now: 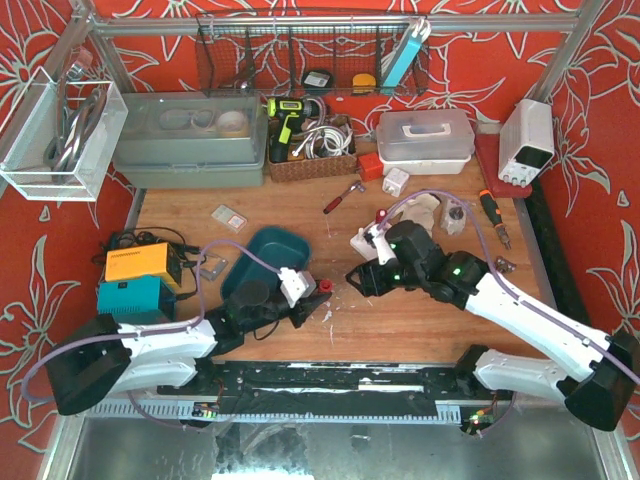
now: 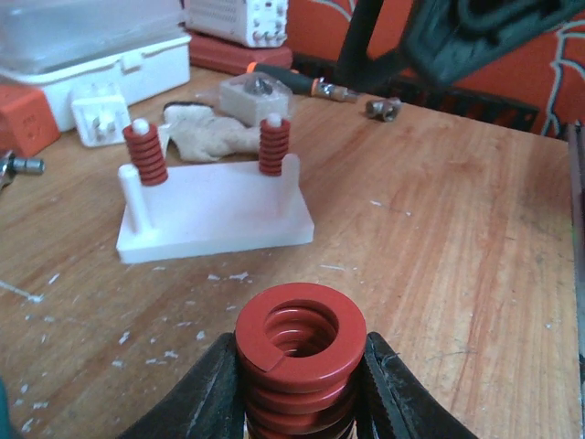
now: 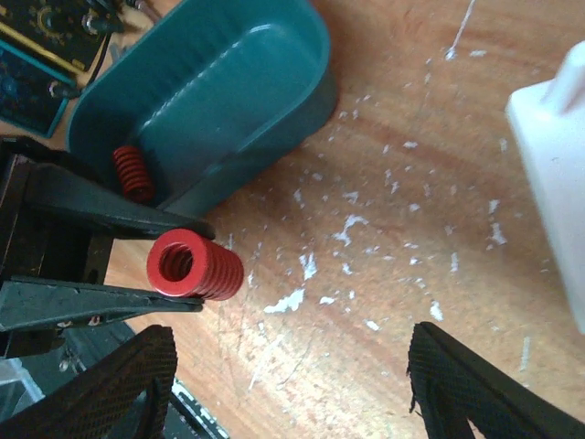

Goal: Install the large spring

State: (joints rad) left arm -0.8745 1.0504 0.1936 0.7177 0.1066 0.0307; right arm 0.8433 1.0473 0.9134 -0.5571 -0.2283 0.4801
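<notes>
My left gripper (image 1: 318, 292) is shut on the large red spring (image 2: 300, 352), which stands upright between its black jaws well above the wood; the spring also shows in the right wrist view (image 3: 194, 265). The white base plate (image 2: 215, 206) lies ahead of it, with two small red springs (image 2: 146, 154) (image 2: 273, 146) on its rear posts. Its two front posts are bare. My right gripper (image 1: 358, 278) is open and empty, hovering over the table between the spring and the plate (image 3: 558, 165). My right arm partly hides the plate in the top view.
A teal bin (image 1: 268, 258) behind the left gripper holds a small red spring (image 3: 133, 174). Orange and teal boxes (image 1: 140, 265) stand at the left. A wrench (image 1: 342, 197), a screwdriver (image 1: 492, 212), a cloth (image 2: 206, 133) and a clear box (image 1: 425, 140) lie further back.
</notes>
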